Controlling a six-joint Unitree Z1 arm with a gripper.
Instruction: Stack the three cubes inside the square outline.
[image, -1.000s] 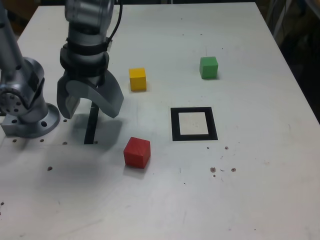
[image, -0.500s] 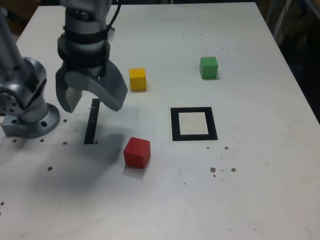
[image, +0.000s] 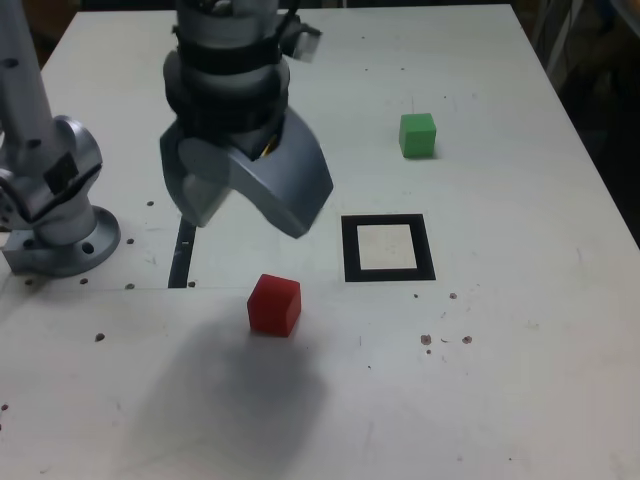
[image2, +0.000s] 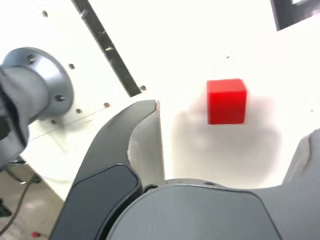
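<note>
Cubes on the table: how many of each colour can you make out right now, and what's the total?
Red cube: 1
Green cube: 1
Yellow cube: 1, probably; only a sliver of yellow shows past the end effector in the exterior view
Total: 3, counting that sliver as a cube

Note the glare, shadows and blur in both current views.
Wrist view: tabletop washed out nearly white, red cube slightly soft-edged, faint shadow around it. Exterior view: broad, soft-edged shadow across the table below the gripper; dark, murky background.
</note>
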